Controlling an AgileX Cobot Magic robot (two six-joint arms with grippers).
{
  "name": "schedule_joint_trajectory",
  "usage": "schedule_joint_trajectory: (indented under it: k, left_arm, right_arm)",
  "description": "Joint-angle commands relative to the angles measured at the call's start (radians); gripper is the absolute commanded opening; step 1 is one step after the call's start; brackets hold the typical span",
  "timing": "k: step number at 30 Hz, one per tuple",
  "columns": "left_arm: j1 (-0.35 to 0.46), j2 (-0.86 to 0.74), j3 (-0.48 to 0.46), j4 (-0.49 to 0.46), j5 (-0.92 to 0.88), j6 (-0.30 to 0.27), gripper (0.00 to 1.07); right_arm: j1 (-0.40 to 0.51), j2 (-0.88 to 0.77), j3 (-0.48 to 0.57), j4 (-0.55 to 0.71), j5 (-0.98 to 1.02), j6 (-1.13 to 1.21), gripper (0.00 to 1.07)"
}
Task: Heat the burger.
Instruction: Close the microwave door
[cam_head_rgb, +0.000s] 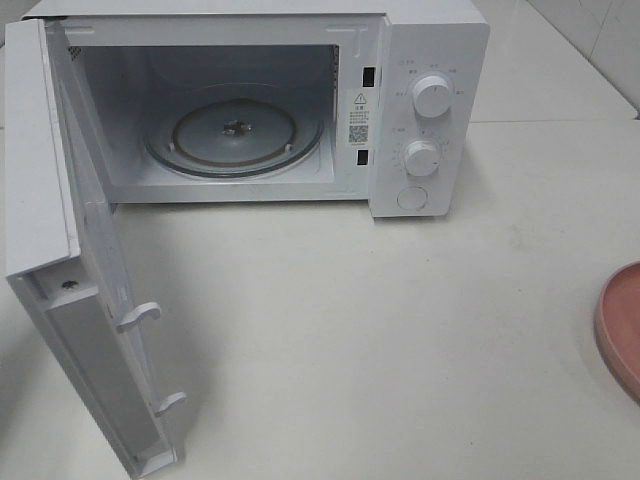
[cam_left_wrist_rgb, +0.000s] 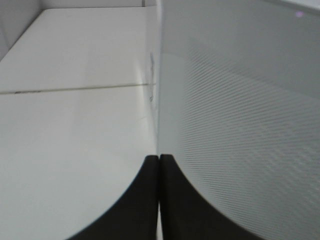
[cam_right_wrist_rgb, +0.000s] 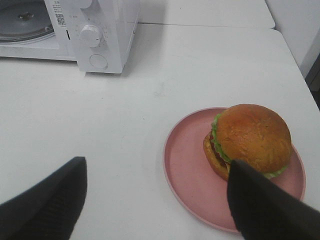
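Note:
The burger (cam_right_wrist_rgb: 250, 136), with a glossy brown bun, green lettuce and a dark patty, sits on a pink plate (cam_right_wrist_rgb: 187, 165) in the right wrist view. My right gripper (cam_right_wrist_rgb: 160, 197) is open above the table, and one dark finger (cam_right_wrist_rgb: 267, 207) overlaps the burger's near side. The burger is out of the exterior view, where only the plate's rim (cam_head_rgb: 620, 330) shows at the right edge. The white microwave (cam_head_rgb: 430, 60) stands open with an empty glass turntable (cam_head_rgb: 235, 135). My left gripper (cam_left_wrist_rgb: 159, 159) is shut, its fingers pressed together right at the door's edge (cam_left_wrist_rgb: 159, 100).
The microwave door (cam_head_rgb: 90, 300) swings out far to the front left. Two knobs (cam_head_rgb: 432, 97) and a round button (cam_head_rgb: 412, 198) are on the panel. A white wall rises at the far right behind the table.

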Motion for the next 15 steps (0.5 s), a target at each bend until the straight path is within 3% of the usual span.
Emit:
schedule_joint_trajectory:
  k: [1,3,9,13,15]
  left_arm:
    - [0.004,0.039,0.001,0.105,-0.098,-0.023,0.00]
    - [0.004,0.081,0.001,0.191,-0.162,-0.021,0.00]
    - [0.004,0.153,-0.022,0.318,-0.267,-0.025,0.00]
    - [-0.006,0.169,-0.030,0.341,-0.282,-0.060,0.00]
    - [-0.055,0.175,-0.042,0.337,-0.275,-0.078,0.00]
  right_arm:
    - [-0.007,-0.027,0.004,0.000,-0.015,-0.007,0.75]
    - [-0.007,-0.027,0.004,0.000,-0.015,-0.007,0.75]
    - [-0.007,-0.027,0.004,0.000,-0.015,-0.007,0.75]
    - [-0.007,-0.027,0.004,0.000,-0.015,-0.007,0.75]
    - [-0.007,-0.027,0.004,0.000,-0.015,-0.007,0.75]
